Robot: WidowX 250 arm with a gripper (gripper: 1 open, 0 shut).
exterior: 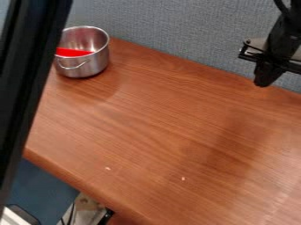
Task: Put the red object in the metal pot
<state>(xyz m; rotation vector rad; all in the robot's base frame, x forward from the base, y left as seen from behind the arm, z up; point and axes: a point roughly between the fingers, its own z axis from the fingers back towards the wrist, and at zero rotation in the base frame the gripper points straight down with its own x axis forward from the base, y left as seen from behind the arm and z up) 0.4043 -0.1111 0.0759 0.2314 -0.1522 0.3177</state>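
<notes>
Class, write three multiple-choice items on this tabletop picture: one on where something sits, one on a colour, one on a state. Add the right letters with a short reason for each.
1. Where does the metal pot stand on the wooden table?
A. Far left corner
B. Near right corner
C. Dead centre

2. What colour is the object inside the pot?
A. Blue
B. Red
C. Green

3. How is the gripper?
A. Clamped on the pot
B. Shut and holding nothing
C. Lying flat on the table

Answers:
1 A, the pot sits at the table's far left, by the wall.
2 B, a bright red patch shows within the steel rim.
3 B, the tips meet, pointing down at the right edge, with nothing between them.
</notes>
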